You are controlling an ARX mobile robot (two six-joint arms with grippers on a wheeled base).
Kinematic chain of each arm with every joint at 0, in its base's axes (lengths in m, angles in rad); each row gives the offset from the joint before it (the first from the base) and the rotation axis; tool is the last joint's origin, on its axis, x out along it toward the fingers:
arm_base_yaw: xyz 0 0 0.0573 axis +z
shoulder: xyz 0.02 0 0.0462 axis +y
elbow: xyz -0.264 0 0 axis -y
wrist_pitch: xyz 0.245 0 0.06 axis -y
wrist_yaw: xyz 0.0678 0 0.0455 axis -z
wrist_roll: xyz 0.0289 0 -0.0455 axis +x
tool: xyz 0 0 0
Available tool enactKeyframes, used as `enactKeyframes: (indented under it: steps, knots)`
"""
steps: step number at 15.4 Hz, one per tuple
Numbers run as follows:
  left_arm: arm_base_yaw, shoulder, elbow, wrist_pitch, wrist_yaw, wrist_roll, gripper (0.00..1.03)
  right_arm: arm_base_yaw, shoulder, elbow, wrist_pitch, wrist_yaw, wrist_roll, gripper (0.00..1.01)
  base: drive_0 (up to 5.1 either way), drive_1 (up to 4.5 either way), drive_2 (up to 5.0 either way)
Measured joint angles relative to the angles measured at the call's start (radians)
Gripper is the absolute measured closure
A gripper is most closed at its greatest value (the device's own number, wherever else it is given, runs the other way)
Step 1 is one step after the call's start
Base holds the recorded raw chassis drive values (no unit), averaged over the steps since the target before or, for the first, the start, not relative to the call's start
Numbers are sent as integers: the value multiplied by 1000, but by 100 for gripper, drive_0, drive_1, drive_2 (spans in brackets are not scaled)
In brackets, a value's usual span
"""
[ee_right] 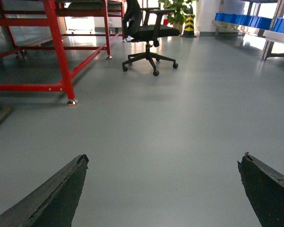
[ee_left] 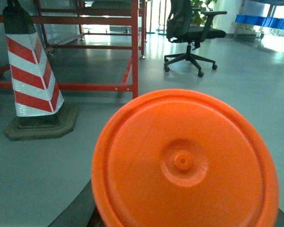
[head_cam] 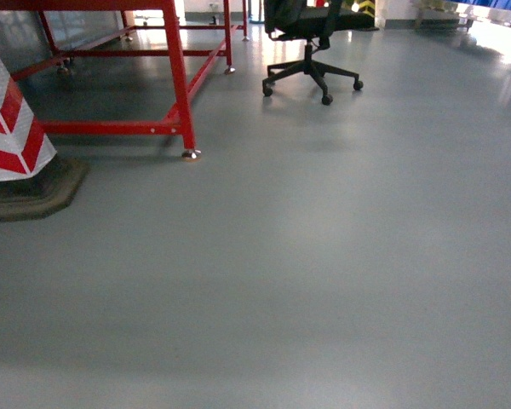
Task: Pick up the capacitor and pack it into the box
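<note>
The capacitor (ee_left: 184, 161) fills the lower half of the left wrist view: I see its round orange end face with a small raised hub, hanging above the grey floor. My left gripper (ee_left: 184, 222) is shut on it, with only a dark finger (ee_left: 80, 210) showing at the lower left. In the right wrist view my right gripper (ee_right: 163, 161) is open wide over bare floor, nothing between its two dark fingertips (ee_right: 78, 165). The box is out of view. Neither gripper shows in the head view.
A red steel frame (head_cam: 177, 77) stands at the left. A red-and-white striped cone (head_cam: 8, 128) on a dark base is beside it. A black office chair (head_cam: 311, 34) sits further back. Blue bins (ee_right: 248, 21) line the far right wall.
</note>
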Motion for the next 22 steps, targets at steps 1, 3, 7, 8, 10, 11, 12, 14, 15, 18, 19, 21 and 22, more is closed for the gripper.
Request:
enactKeyframes:
  steps: [1,3,7,8,10,11,12,14,15,18,19,21,22]
  knots:
    - [0,0,0,0,1,0,59,0,0,0,-2,0,0,3,-514,232,232]
    - [0,0,0,0,0,0,59,0,0,0,-1,0,0,3,-514,232,232]
    - [0,0,0,0,1,0,59,0,0,0,-1,0,0,3,-514,232,232]
    - [0,0,0,0,1,0,59,0,0,0,-2,1,0,3,-514,232,232]
    - [0,0,0,-2,1,0,59,0,0,0,-2,0,0,3,-514,232,232]
    - [0,0,0,6,1,0,59,0,0,0,-1,0,0,3,-514,232,232]
    - [0,0,0,-2,0,0,59,0,0,0,-1,0,0,3,-519,227,227]
    - [0,0,0,-1,0,0,59,0,0,0,-1,0,0,3,-519,227,227]
    - [0,0,0,3,1,0,59,0,0,0,0,0,0,3,-519,227,227]
    - [0,0,0,1,0,0,59,0,0,0,0,0,0,3,-519,227,227]
    - [0,0,0,-1,0,0,59,0,0,0,2,0,0,3,-519,227,227]
    - [0,0,0,-2,0,0,59,0,0,0,0,0,0,3,-519,227,227]
    - [0,0,0,2,1,0,59,0,0,0,0,1,0,3,-505,240,240]
